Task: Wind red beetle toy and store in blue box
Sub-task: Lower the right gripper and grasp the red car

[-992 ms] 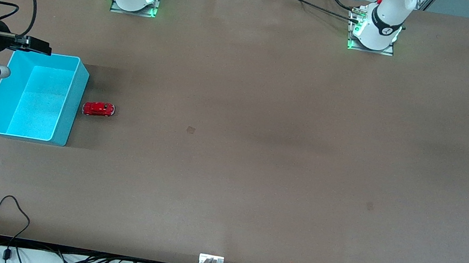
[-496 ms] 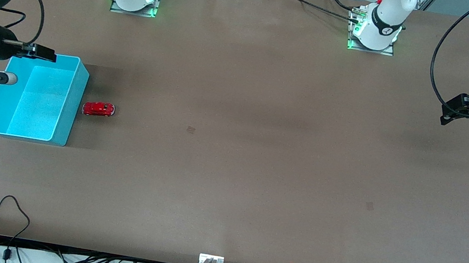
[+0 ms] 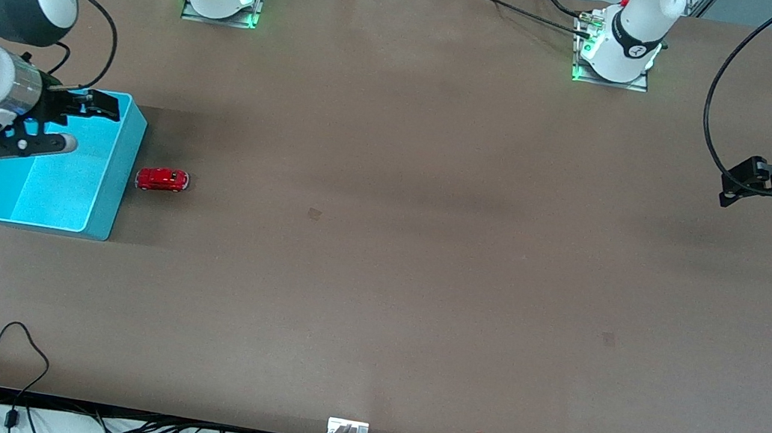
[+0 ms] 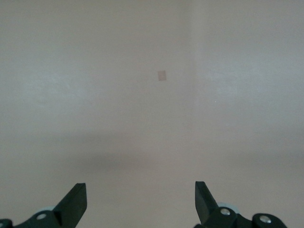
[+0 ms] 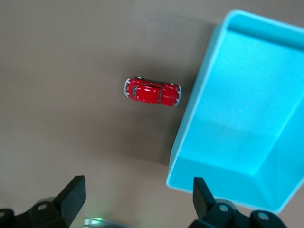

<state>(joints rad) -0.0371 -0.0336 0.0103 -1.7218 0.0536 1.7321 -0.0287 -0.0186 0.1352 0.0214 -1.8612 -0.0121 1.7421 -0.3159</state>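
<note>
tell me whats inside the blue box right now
Nothing shows inside the blue box: its visible floor is bare, and the red beetle toy sits on the table beside it. The right gripper hangs over the box, open, covering part of the inside.

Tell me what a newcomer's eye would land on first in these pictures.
The blue box stands out at the right arm's end of the brown table, with the tiny red beetle toy on the tabletop right beside it. The right end effector hangs open over the box, while the left end effector waits open over the left arm's end of the table.
</note>
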